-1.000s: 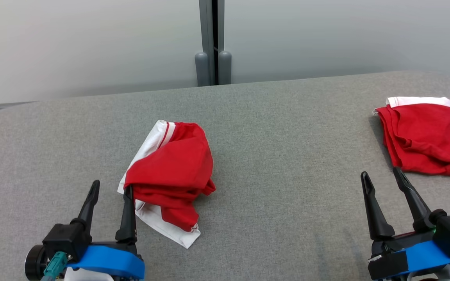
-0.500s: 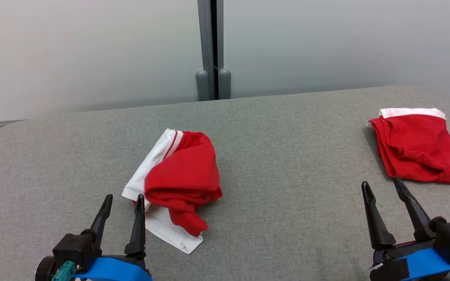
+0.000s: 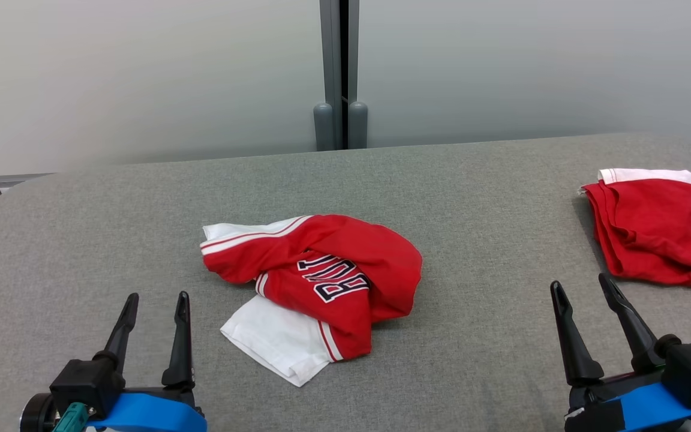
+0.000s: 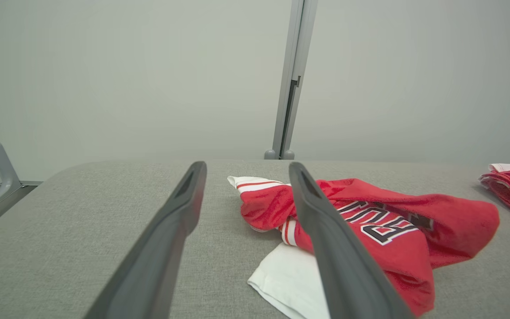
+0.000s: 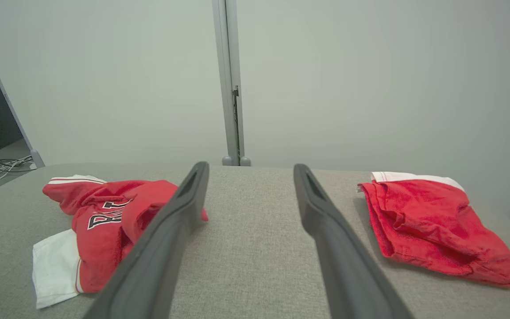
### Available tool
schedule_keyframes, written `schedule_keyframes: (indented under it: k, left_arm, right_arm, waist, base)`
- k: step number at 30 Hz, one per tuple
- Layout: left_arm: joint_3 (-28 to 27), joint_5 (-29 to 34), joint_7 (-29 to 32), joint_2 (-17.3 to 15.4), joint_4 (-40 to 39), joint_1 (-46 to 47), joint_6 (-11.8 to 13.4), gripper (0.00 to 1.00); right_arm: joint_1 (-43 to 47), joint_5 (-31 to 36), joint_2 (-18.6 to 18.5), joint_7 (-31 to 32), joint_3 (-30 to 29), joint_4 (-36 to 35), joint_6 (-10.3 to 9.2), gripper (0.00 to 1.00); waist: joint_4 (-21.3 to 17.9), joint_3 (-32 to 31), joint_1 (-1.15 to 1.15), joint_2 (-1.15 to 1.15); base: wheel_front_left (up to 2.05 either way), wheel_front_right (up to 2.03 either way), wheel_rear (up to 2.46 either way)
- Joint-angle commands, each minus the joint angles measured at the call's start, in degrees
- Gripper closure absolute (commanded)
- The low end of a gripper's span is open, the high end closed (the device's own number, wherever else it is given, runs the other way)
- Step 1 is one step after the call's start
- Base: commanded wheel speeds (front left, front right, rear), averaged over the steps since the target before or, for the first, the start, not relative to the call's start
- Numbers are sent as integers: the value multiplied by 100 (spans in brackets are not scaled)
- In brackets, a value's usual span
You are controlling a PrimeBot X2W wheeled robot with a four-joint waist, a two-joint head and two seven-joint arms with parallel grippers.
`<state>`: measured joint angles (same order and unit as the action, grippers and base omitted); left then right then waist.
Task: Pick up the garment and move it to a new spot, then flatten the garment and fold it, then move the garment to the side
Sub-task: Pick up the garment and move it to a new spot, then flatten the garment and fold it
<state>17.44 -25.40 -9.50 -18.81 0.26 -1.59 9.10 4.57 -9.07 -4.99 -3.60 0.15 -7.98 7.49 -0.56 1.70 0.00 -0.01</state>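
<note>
My left gripper (image 3: 159, 295) is released, fingers spread, holding nothing, near the table (image 3: 471, 198) edge. My right gripper (image 3: 580, 281) is likewise released and empty. Beyond the left gripper the garment (image 3: 321, 282) lies crumpled at mid-table, red and white, lettering up, touching neither gripper. A second garment (image 3: 651, 228), red, lies far right. Behind the table stands a post (image 3: 341, 72).
</note>
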Motion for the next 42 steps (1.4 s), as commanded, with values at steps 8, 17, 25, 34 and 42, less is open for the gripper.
schedule_keyframes:
  k: [8, 17, 25, 34, 42]
  left_arm:
    - [-91, -9, -139, -66, 123, 135, 40, 0]
    - [-94, -12, -219, -72, 176, 182, 36, 0]
    - [-54, 1, -238, -69, 167, 222, 73, 0]
    - [406, -12, 292, 103, 643, 594, -145, 0]
    - [582, -241, 625, 413, 1987, 1098, -350, 0]
  right_arm:
    - [6, -39, -49, 2, 15, 44, 0, 0]
    - [-24, -58, -70, -19, 17, 62, 0, 0]
    - [-85, -69, -63, -53, 18, 52, 0, 0]
    - [-303, -85, -92, -75, 49, -29, 0, 0]
    - [-506, -136, -60, -184, 134, 97, 0, 0]
  waist:
    - [7, 12, 0, 1]
    - [-5, 57, 0, 1]
    - [-24, 167, 0, 1]
    - [-73, 718, 0, 1]
    - [-251, 1159, 0, 1]
  base:
    - [0, 0, 0]
    - [0, 0, 0]
    - [0, 0, 0]
    - [0, 0, 0]
    - [0, 0, 0]
